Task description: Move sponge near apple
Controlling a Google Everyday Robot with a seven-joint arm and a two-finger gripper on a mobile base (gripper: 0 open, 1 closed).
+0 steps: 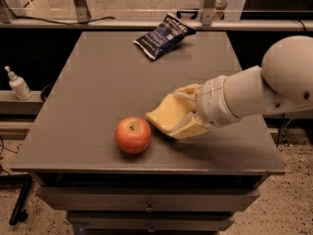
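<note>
The red-orange apple [133,134] sits near the front edge of the grey table [98,82]. The pale yellow sponge [163,113] is just right of the apple, a narrow gap away, low at the table surface. My gripper [184,110] reaches in from the right on a white arm and is opening at the sponge. One yellowish finger [188,90] lies above the sponge and the other lies below it. The sponge's right part is hidden between the fingers.
A dark blue snack bag [161,35] lies at the back of the table. A white pump bottle [18,83] stands on a ledge off the table's left side. A rail with metal posts [208,4] runs behind the table.
</note>
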